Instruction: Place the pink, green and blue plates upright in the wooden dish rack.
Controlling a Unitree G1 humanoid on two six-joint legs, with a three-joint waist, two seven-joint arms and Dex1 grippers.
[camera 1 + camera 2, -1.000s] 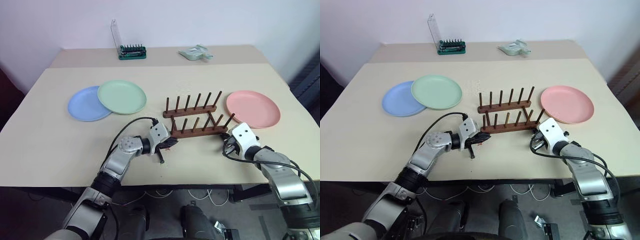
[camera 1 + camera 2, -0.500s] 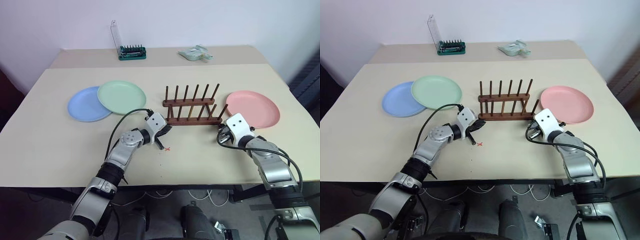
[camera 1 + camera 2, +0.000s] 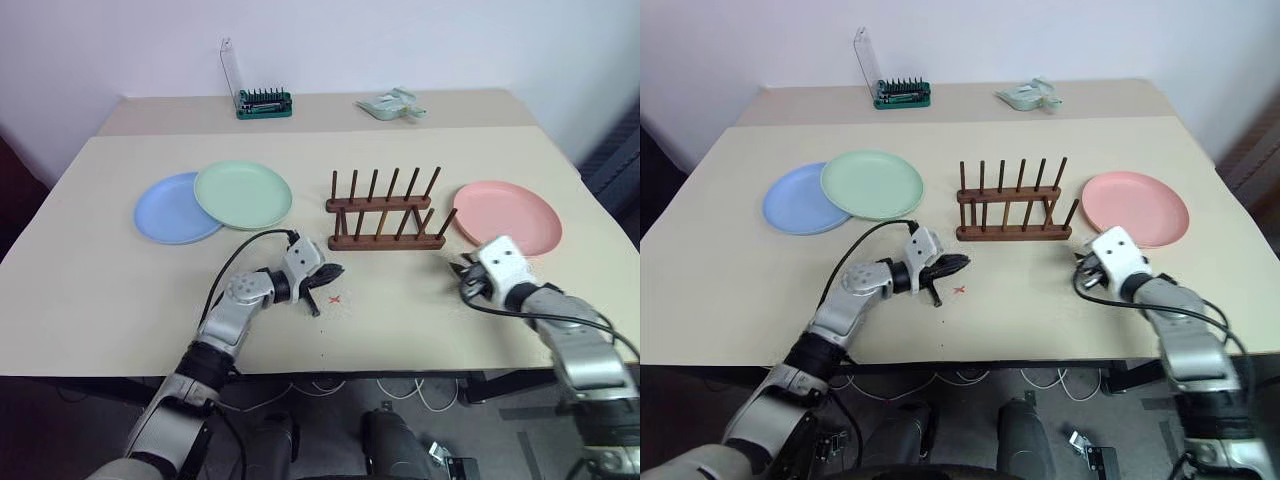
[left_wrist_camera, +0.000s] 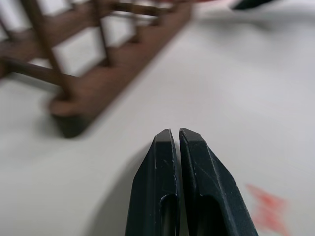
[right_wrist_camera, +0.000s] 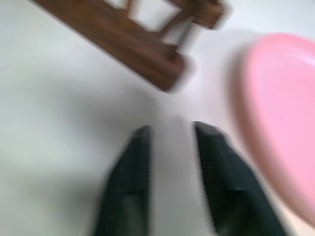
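Nearest the viewer, the left gripper (image 3: 335, 270) is seen low over the table (image 3: 100, 300), its two black fingers (image 4: 162, 196) pressed together on nothing, with a small red mark (image 3: 335, 298) on the tabletop just beside it. The right gripper (image 3: 460, 270) is seen near the table's right front, its fingers (image 5: 128, 182) parted by a clear gap and nothing held between them.

Beyond and between the two grippers, the wooden dish rack (image 3: 385, 212) is shown standing upright at the table's centre, touched by neither gripper, with no plate in it. The pink plate (image 3: 507, 217) lies flat just to the right of the rack. Well to the left, the green plate (image 3: 243, 194) is laid partly over the blue plate (image 3: 170, 210).

On the far table, a green tool holder (image 3: 264, 103) with a raised clear lid and a pale green object (image 3: 392, 105) are seen.
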